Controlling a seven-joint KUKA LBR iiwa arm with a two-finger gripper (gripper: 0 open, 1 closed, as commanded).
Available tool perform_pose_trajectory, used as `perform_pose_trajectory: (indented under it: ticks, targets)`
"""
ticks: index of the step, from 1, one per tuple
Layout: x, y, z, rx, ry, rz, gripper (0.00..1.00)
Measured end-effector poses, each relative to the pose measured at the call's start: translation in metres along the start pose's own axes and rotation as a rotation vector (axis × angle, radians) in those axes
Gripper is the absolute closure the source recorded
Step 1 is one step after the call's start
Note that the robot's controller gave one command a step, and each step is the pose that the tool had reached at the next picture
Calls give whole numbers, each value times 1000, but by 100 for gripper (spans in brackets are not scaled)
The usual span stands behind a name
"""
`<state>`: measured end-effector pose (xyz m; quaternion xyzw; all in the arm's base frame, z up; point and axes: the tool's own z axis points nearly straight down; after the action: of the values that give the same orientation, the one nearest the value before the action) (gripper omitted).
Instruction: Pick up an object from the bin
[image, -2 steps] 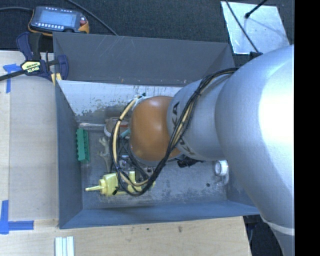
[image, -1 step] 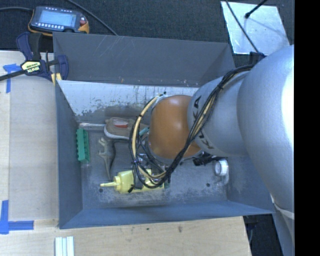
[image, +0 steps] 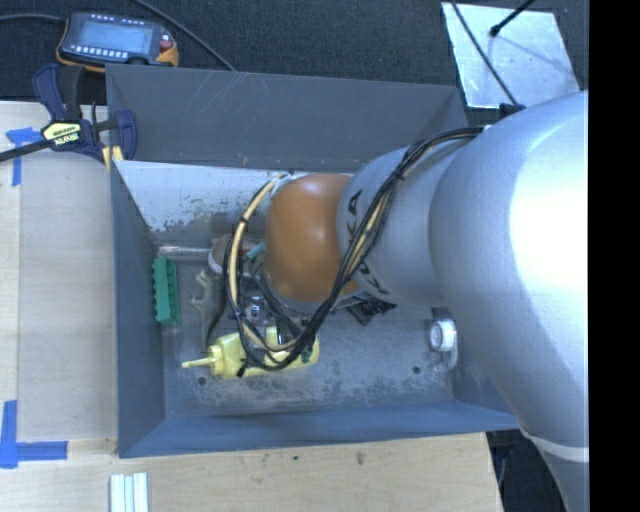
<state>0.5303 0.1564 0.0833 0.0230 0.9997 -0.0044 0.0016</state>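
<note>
Grey metal bin (image: 300, 428): floor scuffed and speckled, walls sloping. The orange wrist cover (image: 305, 235) hangs over mid-floor. The gripper (image: 258, 322) is just below-left of it among cables; whether it is apart or together I cannot tell. A yellow spouted thing (image: 232, 357) lies below-left of the cover, close under the gripper. A green ridged strip (image: 163, 290) lies left of the cover and a small silvery piece (image: 441, 335) lower right. Dark flooring (image: 330, 35) lies beyond.
</note>
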Motion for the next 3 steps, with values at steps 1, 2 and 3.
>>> perform_pose_trajectory:
  ticks: [1,2,3]
  targets:
    - [-22,20,1,-15,0,-67,100]
    - [-1,-19,1,-27,-30,-114,100]
    - [-1,-19,2,-27,-30,-114,100]
